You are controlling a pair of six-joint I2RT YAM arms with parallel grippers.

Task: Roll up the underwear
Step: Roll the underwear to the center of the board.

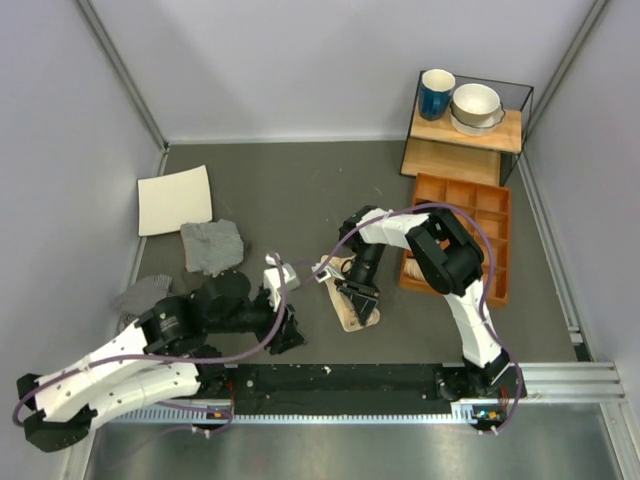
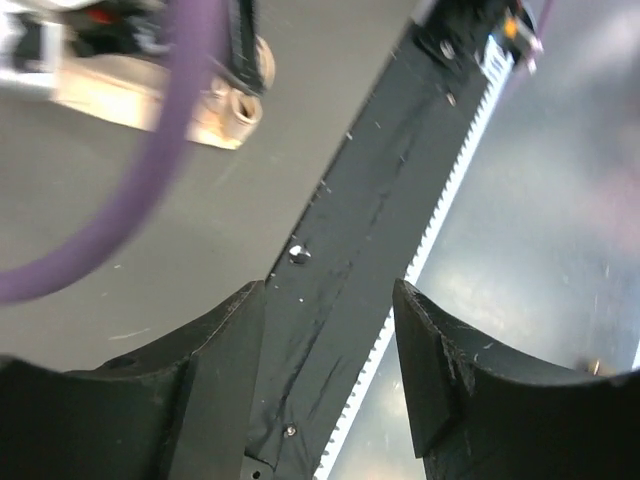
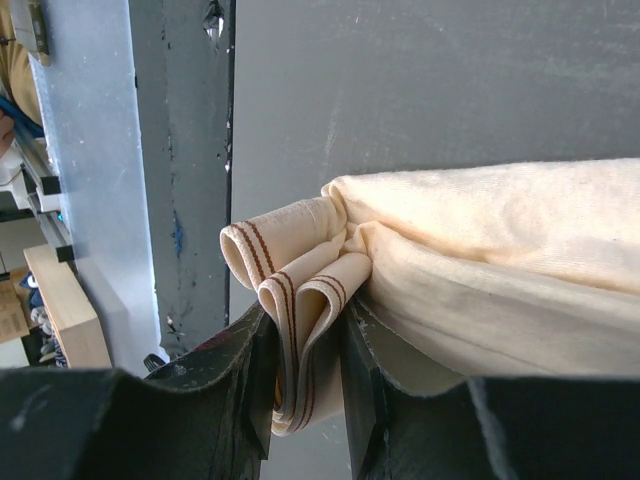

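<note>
Underwear (image 3: 480, 250): one; mid-table near the front rail, just left of the tray (image 1: 495, 215).
Right gripper (image 3: 305, 350): clenched on its folded, striped hem end.
Left gripper (image 2: 330, 370): fingers apart, nothing between them.
Progress: I judge it partway along. The cloth is gathered into a long bundle; rolling up most of its length and letting go are left.
Other counts: two grey cloths (image 1: 212, 245), one paper sheet (image 1: 175, 200), one mug (image 1: 436, 93).

The underwear (image 1: 348, 317) is laid near the table's (image 1: 300, 190) front middle, with a paper sheet (image 1: 175, 200) and a cloth (image 1: 212, 246) placed to its left, a tray (image 1: 497, 262) to its right, and a shelf (image 1: 462, 160) behind that tray.
</note>
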